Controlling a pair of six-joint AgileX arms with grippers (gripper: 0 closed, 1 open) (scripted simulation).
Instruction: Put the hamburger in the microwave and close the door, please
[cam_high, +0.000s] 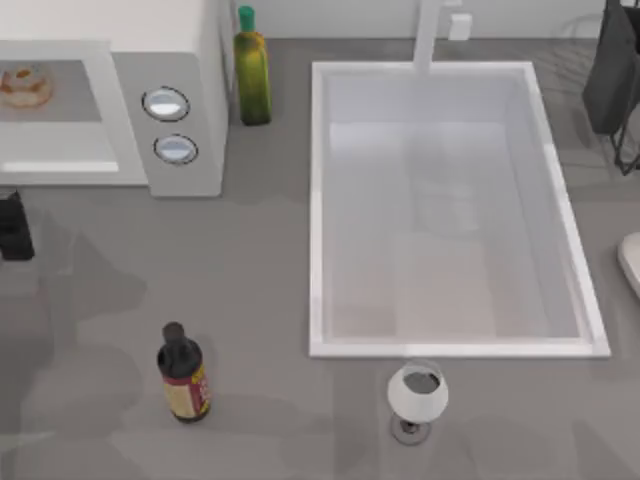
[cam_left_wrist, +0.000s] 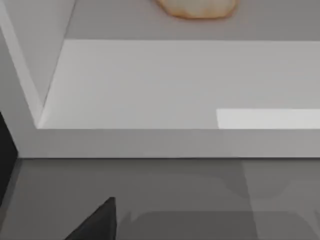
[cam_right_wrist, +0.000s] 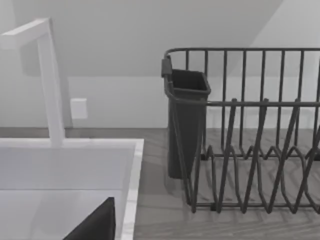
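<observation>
One hamburger (cam_high: 25, 86) inside the open microwave (cam_high: 170, 60), two knobs (cam_high: 166, 103), two bottles (cam_high: 252, 80), one glass (cam_high: 417, 396), left gripper (cam_high: 14, 226) grip state unclear.

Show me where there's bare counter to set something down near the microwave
Free: the grey stretch between the microwave, the sink and the dark sauce bottle. Also the front strip from that bottle to the wine glass. Crowded: the gap by the olive oil bottle, and the left gripper at the left edge.
</observation>
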